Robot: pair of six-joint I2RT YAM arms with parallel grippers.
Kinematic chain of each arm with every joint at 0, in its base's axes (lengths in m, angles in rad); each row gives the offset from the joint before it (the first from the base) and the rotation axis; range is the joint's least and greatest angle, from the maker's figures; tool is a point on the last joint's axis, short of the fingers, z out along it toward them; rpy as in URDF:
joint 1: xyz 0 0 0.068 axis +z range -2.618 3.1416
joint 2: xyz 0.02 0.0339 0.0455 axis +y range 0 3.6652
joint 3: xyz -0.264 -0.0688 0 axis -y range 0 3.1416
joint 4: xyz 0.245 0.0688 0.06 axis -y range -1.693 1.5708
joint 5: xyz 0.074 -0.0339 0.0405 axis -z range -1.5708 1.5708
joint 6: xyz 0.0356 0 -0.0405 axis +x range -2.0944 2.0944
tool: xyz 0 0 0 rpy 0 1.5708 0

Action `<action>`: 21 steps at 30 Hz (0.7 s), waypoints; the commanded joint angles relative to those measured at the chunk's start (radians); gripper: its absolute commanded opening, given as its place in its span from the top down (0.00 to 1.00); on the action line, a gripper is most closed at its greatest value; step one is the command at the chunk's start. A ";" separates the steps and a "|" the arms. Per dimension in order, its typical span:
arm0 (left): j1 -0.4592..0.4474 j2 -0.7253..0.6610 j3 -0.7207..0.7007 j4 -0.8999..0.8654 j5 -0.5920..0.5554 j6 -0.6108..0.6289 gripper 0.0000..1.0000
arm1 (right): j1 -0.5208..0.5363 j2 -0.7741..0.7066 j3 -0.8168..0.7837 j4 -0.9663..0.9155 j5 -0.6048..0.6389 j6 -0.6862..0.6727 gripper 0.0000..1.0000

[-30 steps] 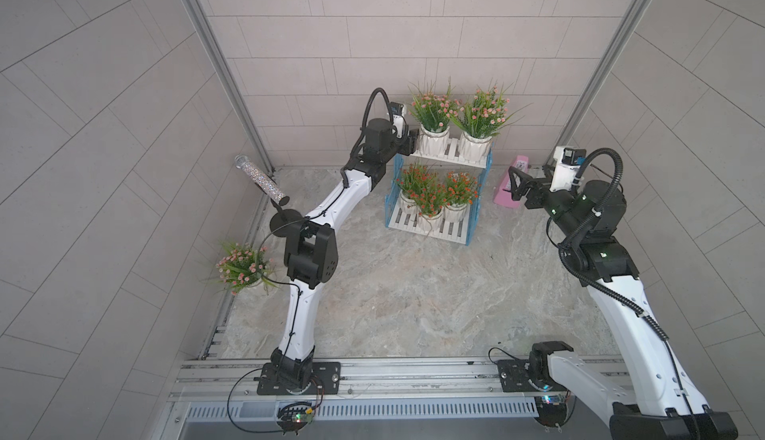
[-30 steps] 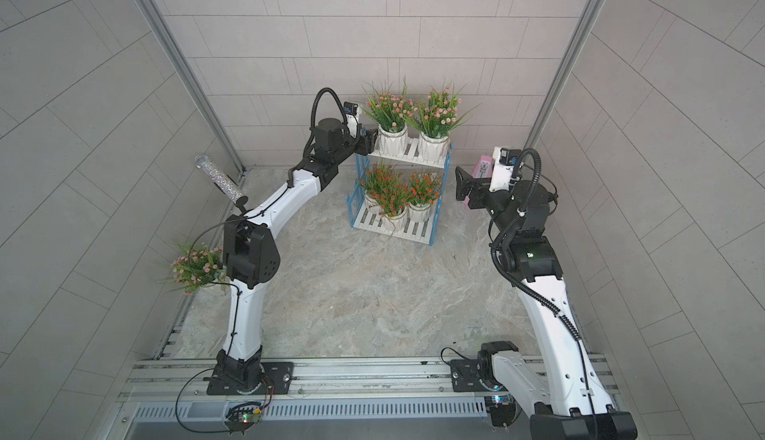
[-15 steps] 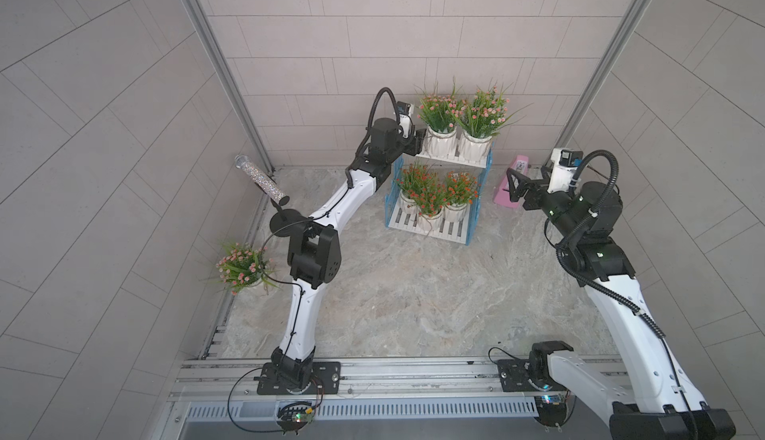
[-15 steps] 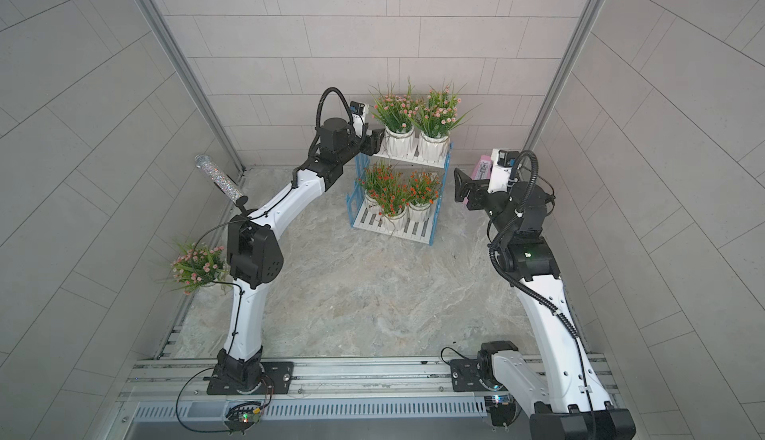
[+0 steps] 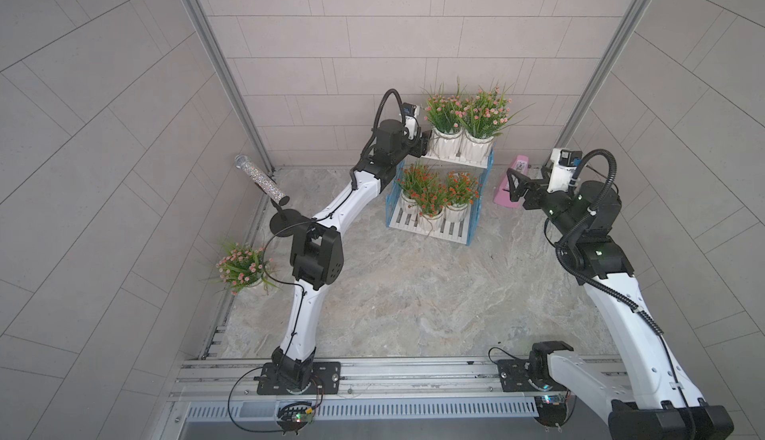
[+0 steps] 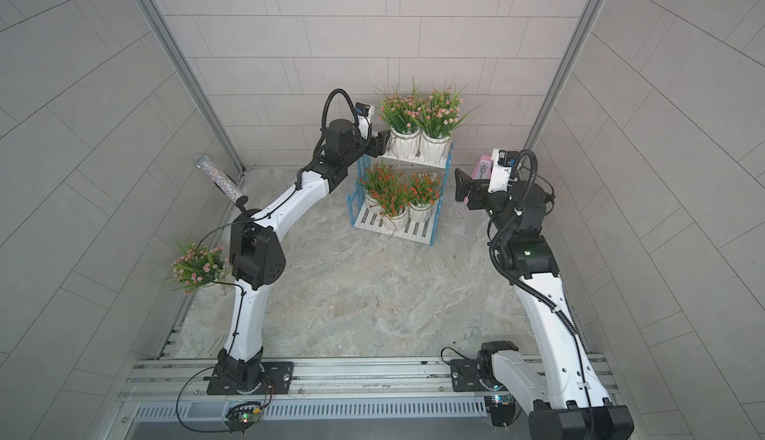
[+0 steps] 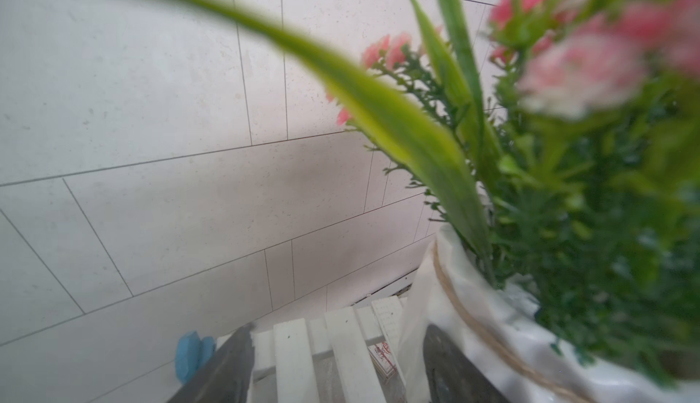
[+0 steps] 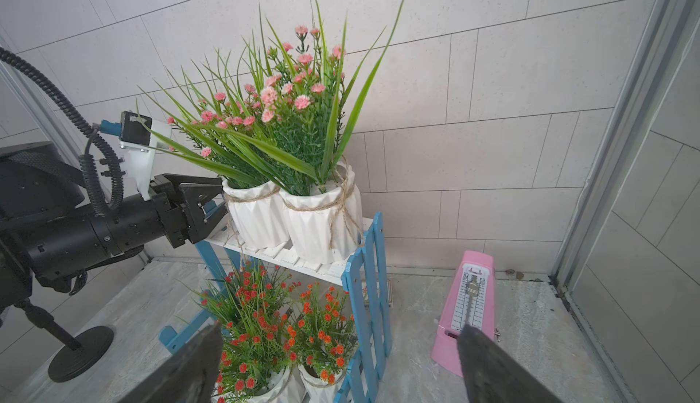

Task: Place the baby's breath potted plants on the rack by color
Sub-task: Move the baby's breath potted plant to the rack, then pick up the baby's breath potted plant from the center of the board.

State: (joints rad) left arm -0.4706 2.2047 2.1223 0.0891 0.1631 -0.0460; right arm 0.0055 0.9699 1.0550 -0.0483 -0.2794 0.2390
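Observation:
The rack [image 5: 451, 231] stands at the back wall. Its upper tier holds two pink baby's breath potted plants [image 5: 445, 113] [image 5: 482, 115], and three orange-red ones [image 5: 430, 202] fill the lower tier. A third pink plant [image 5: 240, 266] sits on the floor by the left wall. My left gripper [image 5: 424, 146] is at the upper tier's left end, open, with bare slats [image 7: 293, 348] between its fingers and the left pink pot [image 7: 473, 325] against one finger. My right gripper [image 5: 513, 185] hangs open and empty to the right of the rack, facing it.
A pink metronome [image 5: 511, 181] stands on the floor just right of the rack, under my right gripper. A glittery tube on a black round stand [image 5: 263, 177] leans at the back left. Tiled walls close in three sides, and a metal rail [image 5: 414, 371] runs along the front.
My left gripper nudged the left pink pot a little toward its neighbour on the upper tier, then its jaws parted off it. The right arm has barely moved.

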 commanded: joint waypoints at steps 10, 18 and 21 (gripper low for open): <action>0.125 -0.230 -0.121 -0.105 -0.165 -0.112 0.10 | -0.040 0.005 -0.018 0.045 -0.003 0.020 0.01; 0.178 -0.583 -0.526 -0.239 -0.459 -0.175 0.09 | -0.040 0.030 -0.020 -0.034 -0.140 0.060 0.01; 0.179 -0.699 -0.694 -0.340 -0.599 -0.246 0.06 | -0.035 0.042 -0.045 -0.052 -0.232 0.098 0.01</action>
State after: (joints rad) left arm -0.2844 1.5646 1.5417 -0.1234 -0.2554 -0.2195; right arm -0.0330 1.0061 1.0328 -0.0681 -0.3992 0.2909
